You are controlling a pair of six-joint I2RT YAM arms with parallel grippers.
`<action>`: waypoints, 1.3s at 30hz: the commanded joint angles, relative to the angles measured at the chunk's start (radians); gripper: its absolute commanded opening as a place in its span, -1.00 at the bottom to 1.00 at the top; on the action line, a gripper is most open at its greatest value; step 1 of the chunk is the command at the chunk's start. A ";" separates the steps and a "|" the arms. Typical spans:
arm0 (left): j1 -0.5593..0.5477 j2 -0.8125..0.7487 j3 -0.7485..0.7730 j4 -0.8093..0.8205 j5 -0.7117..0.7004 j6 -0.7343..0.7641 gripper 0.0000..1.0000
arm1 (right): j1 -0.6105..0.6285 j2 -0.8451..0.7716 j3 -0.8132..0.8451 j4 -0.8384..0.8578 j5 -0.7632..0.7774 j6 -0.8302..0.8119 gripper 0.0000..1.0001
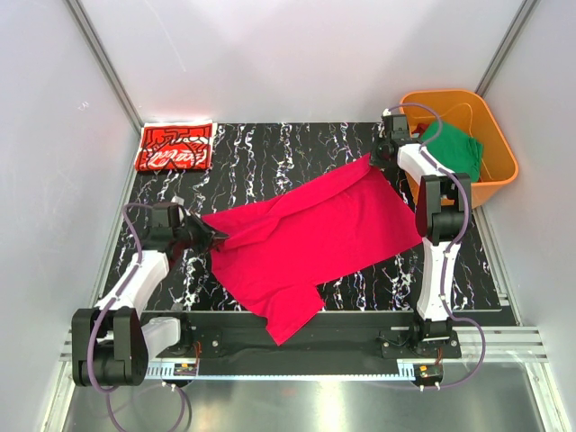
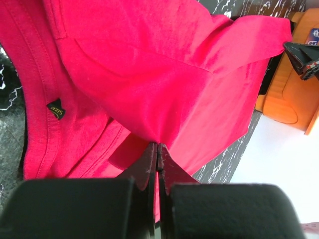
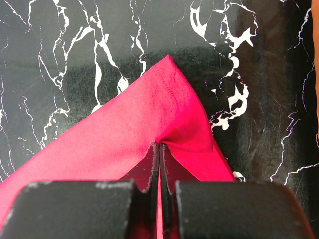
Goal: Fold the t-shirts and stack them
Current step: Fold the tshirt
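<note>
A plain crimson-red t-shirt (image 1: 306, 238) lies spread across the middle of the black marbled mat. My left gripper (image 1: 214, 238) is shut on its left edge near the collar; the left wrist view shows the cloth (image 2: 149, 79) pinched between the jaws (image 2: 158, 149). My right gripper (image 1: 385, 153) is shut on the shirt's far right corner (image 3: 169, 104), jaws pinching it (image 3: 160, 148). A red t-shirt with black line print (image 1: 175, 146) lies folded at the back left. A green t-shirt (image 1: 457, 148) lies in the orange tub.
The orange plastic tub (image 1: 495, 135) stands at the back right, on the corner of the mat and close to my right arm; it also shows in the left wrist view (image 2: 294, 94). The black marbled mat (image 1: 270, 153) covers the table between white walls.
</note>
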 commanded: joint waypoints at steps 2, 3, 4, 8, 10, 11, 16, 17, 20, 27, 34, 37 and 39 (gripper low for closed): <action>-0.002 -0.017 -0.008 0.033 0.029 -0.004 -1.00 | -0.006 -0.012 0.016 -0.003 -0.013 -0.003 -0.95; -0.002 -0.017 -0.012 0.035 0.032 -0.007 -1.00 | -0.008 -0.012 0.017 -0.001 -0.010 -0.006 -0.95; -0.002 -0.020 -0.015 0.035 0.034 -0.008 -1.00 | -0.008 -0.009 0.019 -0.004 -0.009 -0.004 -0.95; -0.002 -0.031 -0.024 0.038 0.040 -0.005 -1.00 | -0.008 0.001 0.022 -0.026 0.010 0.003 -0.95; -0.002 -0.056 -0.041 0.038 0.040 -0.010 -1.00 | -0.006 0.004 0.023 -0.041 0.022 0.011 -0.94; -0.002 -0.069 -0.044 0.038 0.035 -0.008 -1.00 | -0.006 0.004 0.029 -0.052 0.028 0.013 -0.94; -0.002 -0.170 0.007 -0.095 -0.008 0.042 0.13 | -0.005 -0.015 0.030 -0.099 0.050 -0.006 -0.46; -0.002 -0.195 0.034 -0.152 -0.041 0.053 0.30 | -0.005 -0.022 0.028 -0.101 0.085 -0.012 -0.34; 0.000 -0.267 0.117 -0.256 -0.147 0.099 0.61 | -0.005 -0.052 0.051 -0.103 0.116 -0.044 -0.10; 0.024 -0.032 0.274 -0.237 -0.253 0.217 0.58 | -0.005 0.030 0.189 -0.118 -0.013 -0.038 0.11; 0.060 0.225 0.297 -0.118 -0.292 0.249 0.54 | -0.003 0.102 0.221 -0.058 -0.094 -0.003 0.12; 0.067 0.292 0.286 -0.062 -0.296 0.237 0.55 | -0.003 0.132 0.249 -0.046 -0.108 -0.007 0.11; 0.067 0.328 0.286 -0.044 -0.304 0.232 0.52 | -0.002 0.161 0.272 -0.064 -0.105 -0.016 0.08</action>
